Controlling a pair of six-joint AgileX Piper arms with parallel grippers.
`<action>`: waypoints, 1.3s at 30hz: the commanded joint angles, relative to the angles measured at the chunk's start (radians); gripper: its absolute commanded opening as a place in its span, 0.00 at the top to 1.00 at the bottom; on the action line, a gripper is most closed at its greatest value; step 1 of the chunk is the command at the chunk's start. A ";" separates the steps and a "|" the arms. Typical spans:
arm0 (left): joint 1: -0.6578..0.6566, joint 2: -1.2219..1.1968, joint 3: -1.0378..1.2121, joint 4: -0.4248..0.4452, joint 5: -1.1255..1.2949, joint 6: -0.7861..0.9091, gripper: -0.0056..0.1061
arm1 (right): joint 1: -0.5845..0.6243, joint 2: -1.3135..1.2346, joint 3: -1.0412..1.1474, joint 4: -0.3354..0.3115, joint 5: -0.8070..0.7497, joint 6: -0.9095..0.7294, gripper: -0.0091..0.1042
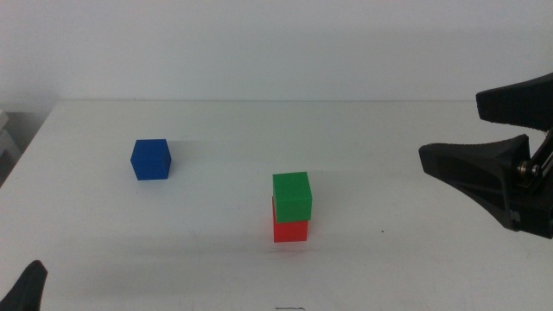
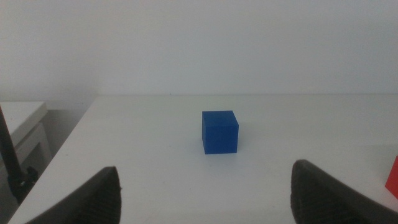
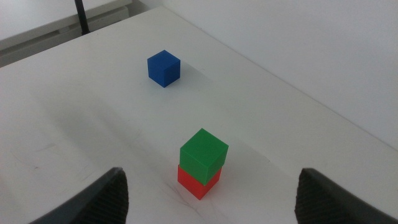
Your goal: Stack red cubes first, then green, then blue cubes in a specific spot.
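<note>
Green cube (image 1: 291, 195) sits atop red cube (image 1: 290, 229), blue cube (image 1: 151, 160) at ten o'clock on the counter (image 1: 389, 147). Right gripper (image 1: 488, 130) hovers at three o'clock, jaws wide, empty. Left gripper (image 2: 205, 193) waits low, jaws wide, empty.

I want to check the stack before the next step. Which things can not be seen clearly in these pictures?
- Red cube: its top face is hidden under the green cube in the middle and right wrist views; the left wrist view's edge cuts it to a sliver.
- Green cube: outside the left wrist view.
- Blue cube: its far faces are hidden in every view.
- Left gripper: the middle view shows only a dark tip at the bottom edge.
- Right gripper: cut by the middle view's right edge.
</note>
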 commanded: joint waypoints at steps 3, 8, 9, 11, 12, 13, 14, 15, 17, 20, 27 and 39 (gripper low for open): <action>-0.001 -0.012 -0.003 -0.005 -0.060 -0.007 0.11 | -0.007 -0.004 -0.028 -0.003 -0.072 -0.009 0.09; 0.012 0.102 -0.086 -0.013 0.007 -0.024 0.11 | -0.007 -0.004 -0.028 -0.003 -0.072 -0.009 0.09; 0.020 0.156 -0.133 -0.013 0.043 -0.023 0.11 | -0.007 -0.004 -0.028 -0.003 -0.072 -0.009 0.09; 0.036 0.278 -0.237 -0.013 0.133 -0.023 0.11 | -0.007 -0.004 -0.028 -0.003 -0.072 -0.009 0.09; 0.044 0.339 -0.301 -0.013 0.196 -0.023 0.11 | -0.007 -0.004 -0.028 -0.003 -0.072 -0.009 0.09; 0.047 0.401 -0.368 -0.013 0.262 -0.023 0.11 | -0.007 -0.004 -0.028 -0.003 -0.072 -0.009 0.09; 0.047 0.447 -0.420 -0.013 0.330 -0.023 0.11 | -0.007 -0.004 -0.028 -0.003 -0.072 -0.009 0.09; 0.047 0.501 -0.482 -0.013 0.398 -0.023 0.11 | -0.007 -0.004 -0.028 -0.003 -0.072 -0.009 0.09; 0.047 0.591 -0.599 -0.004 0.528 -0.023 0.11 | -0.007 -0.004 -0.028 -0.003 -0.072 -0.009 0.09; 0.047 0.725 -0.735 0.024 0.733 -0.023 0.11 | -0.007 -0.004 -0.028 -0.003 -0.072 -0.009 0.09; 0.047 0.937 -0.946 0.030 1.010 -0.023 0.11 | -0.007 -0.004 -0.028 -0.003 -0.072 -0.009 0.09; 0.047 1.190 -1.122 0.021 0.963 -0.004 0.11 | -0.007 -0.004 -0.028 -0.003 -0.073 -0.009 0.09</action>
